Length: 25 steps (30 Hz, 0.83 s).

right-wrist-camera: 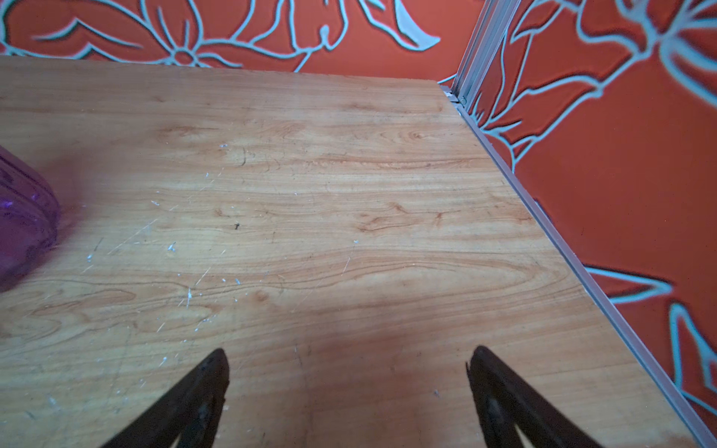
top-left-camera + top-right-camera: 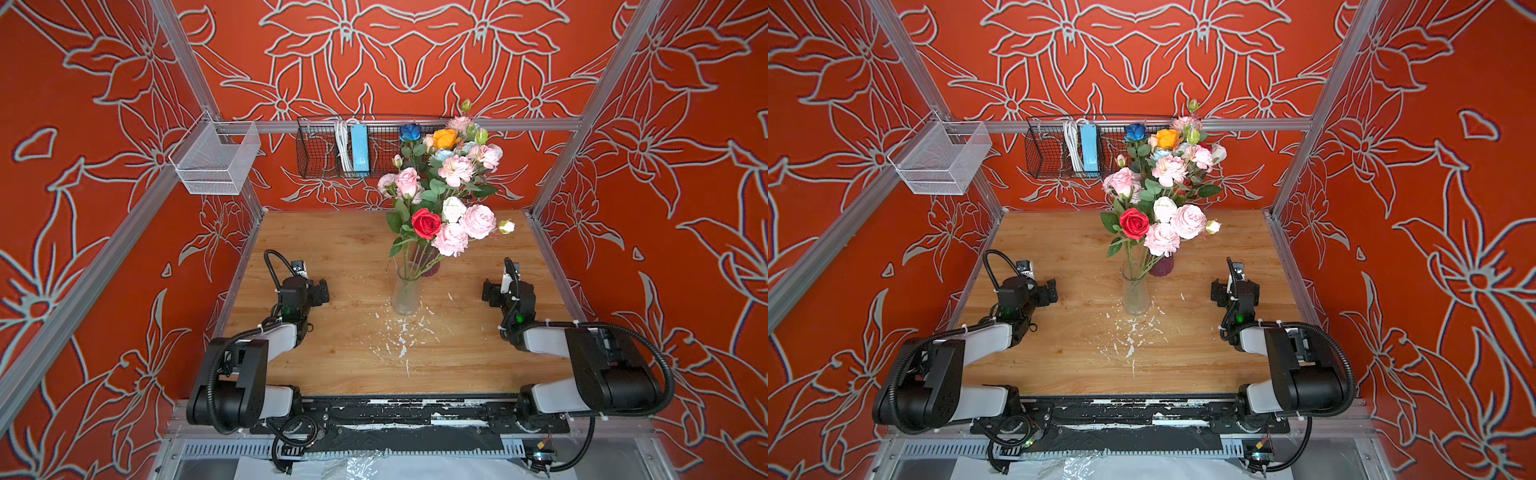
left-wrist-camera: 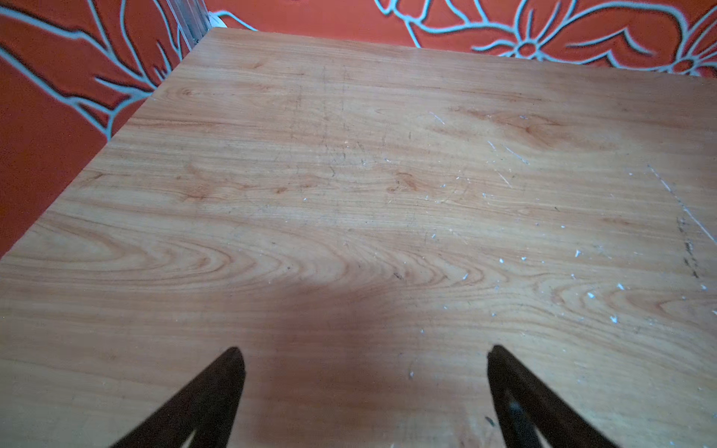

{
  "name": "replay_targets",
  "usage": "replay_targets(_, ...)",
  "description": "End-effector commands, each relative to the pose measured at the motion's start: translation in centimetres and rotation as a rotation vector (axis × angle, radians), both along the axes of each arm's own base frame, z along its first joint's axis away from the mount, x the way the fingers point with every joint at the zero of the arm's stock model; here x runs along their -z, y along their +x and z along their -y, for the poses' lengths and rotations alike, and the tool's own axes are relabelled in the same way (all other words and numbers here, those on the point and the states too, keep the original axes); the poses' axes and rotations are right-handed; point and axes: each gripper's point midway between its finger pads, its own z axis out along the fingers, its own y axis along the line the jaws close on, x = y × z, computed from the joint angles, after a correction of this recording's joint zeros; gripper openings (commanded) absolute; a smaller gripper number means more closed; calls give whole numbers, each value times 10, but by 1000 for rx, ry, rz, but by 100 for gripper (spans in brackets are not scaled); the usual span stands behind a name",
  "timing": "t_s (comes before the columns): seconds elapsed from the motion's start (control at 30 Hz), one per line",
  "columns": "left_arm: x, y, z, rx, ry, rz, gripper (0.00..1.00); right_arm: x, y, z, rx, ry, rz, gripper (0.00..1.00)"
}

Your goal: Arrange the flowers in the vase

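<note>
The flowers (image 2: pixel 1160 199) rise from the clear vase (image 2: pixel 1135 295) on the table (image 2: pixel 1054 237), a purple vase (image 2: pixel 1163 266) just behind

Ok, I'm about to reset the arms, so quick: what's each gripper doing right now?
The left gripper: open, jaws wide, holding nothing.
The right gripper: open, jaws wide, holding nothing.

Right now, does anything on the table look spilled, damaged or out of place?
Yes: white flecks lie scattered on the table in front of the clear vase. They look like chipped paint or crumbs, not part of the arrangement. The flowers stand upright, and nothing looks tipped.
</note>
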Motion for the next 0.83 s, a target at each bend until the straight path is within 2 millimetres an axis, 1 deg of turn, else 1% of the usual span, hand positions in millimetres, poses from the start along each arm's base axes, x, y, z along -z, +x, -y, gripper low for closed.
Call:
replay_targets(0.0, -1, -1, 1, 13, 0, -1, 97, -8, 4, -2, -11, 11, 21, 98)
replay_targets(0.8, -1, -1, 3, 20, 3, -2, 97, -7, 4, -3, -12, 9, 16, 98)
